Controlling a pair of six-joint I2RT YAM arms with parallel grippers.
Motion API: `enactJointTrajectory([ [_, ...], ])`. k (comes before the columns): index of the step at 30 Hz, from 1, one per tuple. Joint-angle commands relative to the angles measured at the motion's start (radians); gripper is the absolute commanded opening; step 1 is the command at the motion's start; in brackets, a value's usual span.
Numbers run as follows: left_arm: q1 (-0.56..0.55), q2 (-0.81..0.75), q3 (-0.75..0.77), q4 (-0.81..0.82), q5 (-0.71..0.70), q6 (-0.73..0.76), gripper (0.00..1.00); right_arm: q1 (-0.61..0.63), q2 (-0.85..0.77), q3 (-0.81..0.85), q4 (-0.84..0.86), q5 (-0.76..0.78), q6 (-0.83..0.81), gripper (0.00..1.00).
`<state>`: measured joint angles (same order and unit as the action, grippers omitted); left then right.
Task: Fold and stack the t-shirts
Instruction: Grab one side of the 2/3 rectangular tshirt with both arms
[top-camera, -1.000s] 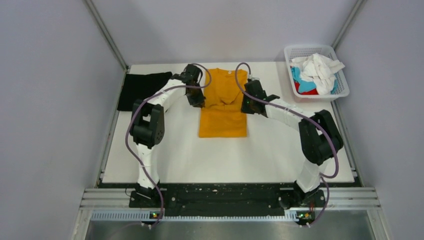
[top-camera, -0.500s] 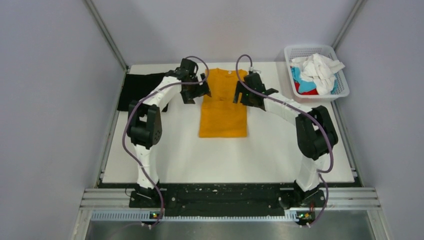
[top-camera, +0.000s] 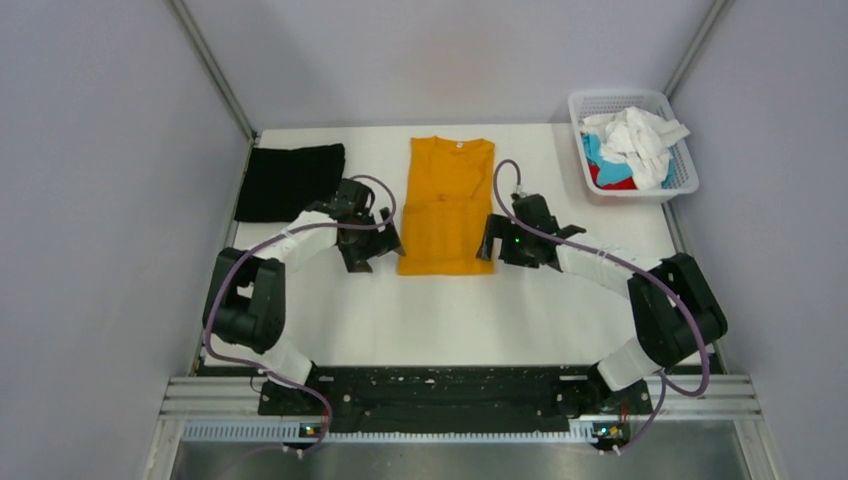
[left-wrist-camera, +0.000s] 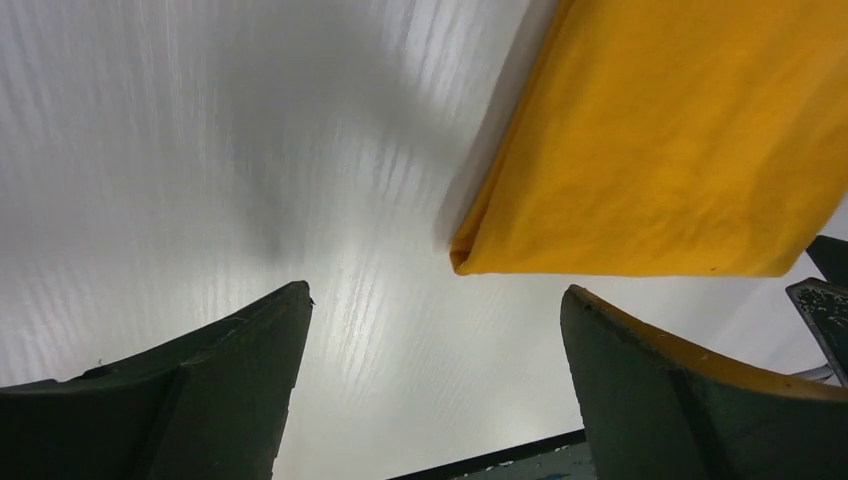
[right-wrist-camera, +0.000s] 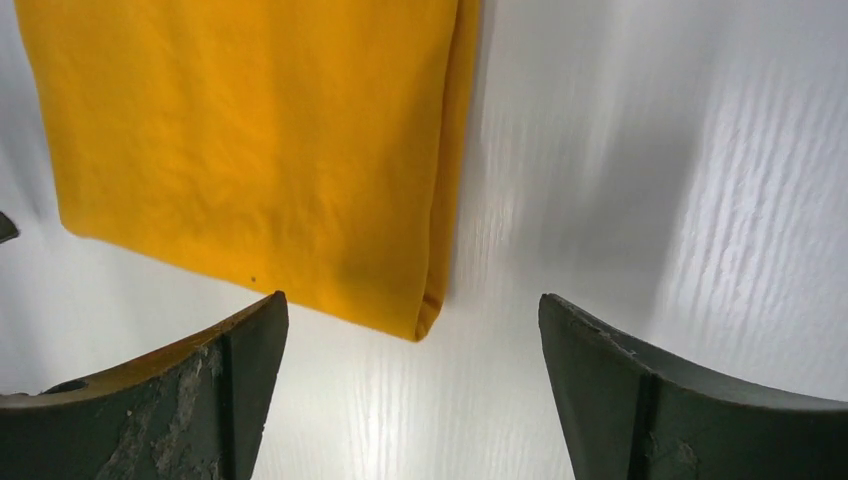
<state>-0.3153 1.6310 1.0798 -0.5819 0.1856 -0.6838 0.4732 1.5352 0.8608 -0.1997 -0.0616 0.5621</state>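
Left gripper (top-camera: 370, 252) and right gripper (top-camera: 497, 250) both have their jaws apart with nothing in them, one beside each near corner of the orange t-shirt (top-camera: 445, 205). It's folded into a strip mid-tabletop, collar at the far edge, white label (top-camera: 459, 143) unreadable. A black t-shirt (top-camera: 288, 182) lies at the far-left corner, a basket (top-camera: 620, 97) of shirts (top-camera: 635, 135) far-right.

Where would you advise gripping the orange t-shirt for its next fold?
Probably its two near hem corners, one for the left end effector, one for the right end effector, approaching from the near side: the orange t-shirt lies flat, collar far.
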Motion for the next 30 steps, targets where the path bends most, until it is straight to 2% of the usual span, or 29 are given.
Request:
enactJointTrajectory([
  [1,-0.003,-0.022,-0.106,0.164,0.083,-0.063,0.97,-0.007,-0.04,-0.06,0.1,-0.11,0.077,0.92],
  [3,-0.004,-0.005,-0.133,0.199,0.093,-0.082,0.91,-0.006,-0.043,-0.091,0.144,-0.09,0.108,0.87],
  [7,-0.004,0.036,-0.145,0.223,0.102,-0.1,0.71,-0.006,-0.035,-0.141,0.191,-0.029,0.149,0.77],
  [14,-0.01,0.069,-0.178,0.27,0.149,-0.111,0.5,-0.007,-0.016,-0.188,0.259,-0.038,0.184,0.63],
  [16,-0.015,0.074,-0.182,0.27,0.149,-0.111,0.4,-0.005,-0.014,-0.198,0.267,-0.046,0.189,0.58],
  [20,-0.022,0.085,-0.183,0.271,0.145,-0.109,0.32,-0.001,-0.007,-0.218,0.291,-0.046,0.195,0.48],
  [24,-0.027,0.106,-0.17,0.271,0.15,-0.108,0.13,0.001,0.011,-0.224,0.289,-0.048,0.203,0.37],
  [26,-0.028,0.112,-0.164,0.269,0.142,-0.108,0.0,0.002,0.014,-0.235,0.303,-0.045,0.203,0.26],
  [29,-0.027,0.103,-0.173,0.278,0.142,-0.113,0.0,0.002,0.013,-0.243,0.304,-0.063,0.197,0.0],
  [30,-0.03,0.093,-0.182,0.283,0.142,-0.115,0.0,0.006,0.005,-0.246,0.299,-0.073,0.194,0.0],
])
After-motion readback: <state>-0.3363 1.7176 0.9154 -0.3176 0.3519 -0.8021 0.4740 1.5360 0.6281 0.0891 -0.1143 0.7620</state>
